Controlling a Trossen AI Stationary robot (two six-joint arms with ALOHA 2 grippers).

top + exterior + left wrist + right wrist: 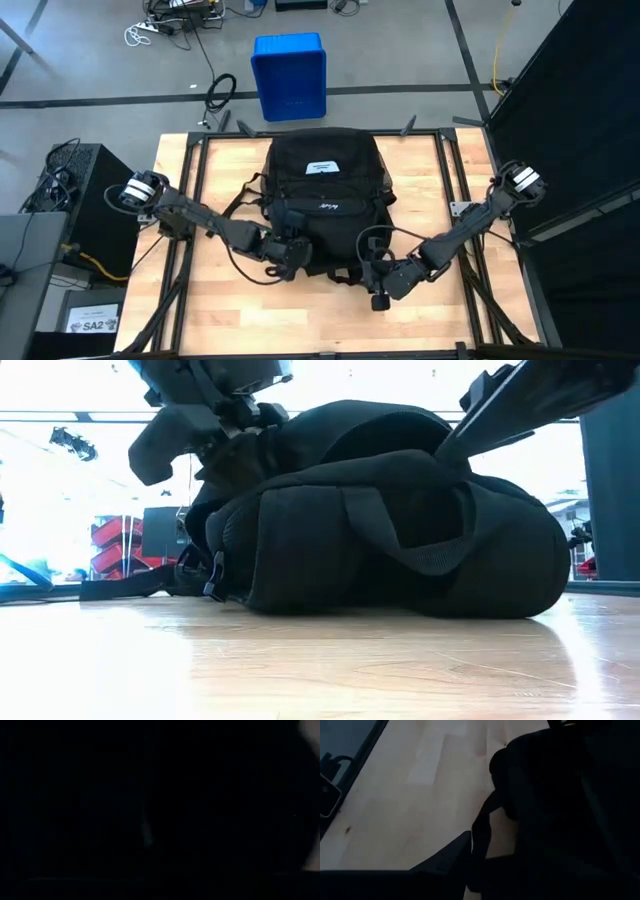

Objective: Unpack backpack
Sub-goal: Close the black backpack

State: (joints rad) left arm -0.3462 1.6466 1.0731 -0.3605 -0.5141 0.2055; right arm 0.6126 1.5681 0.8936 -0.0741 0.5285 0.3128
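Black fabric fills the scene around the left gripper [290, 252], which presses against the near left corner of the backpack [325, 195]; its wrist camera sees only darkness, so whether its fingers are apart or together cannot be told. Just across the bag's near edge sits the right gripper [382, 278], beside a strap, and its fingers are equally impossible to judge. Beyond both, the backpack lies flat at the centre of the wooden table [440, 320], apparently closed. This looks like the opening step: next, finding and pulling a zipper.
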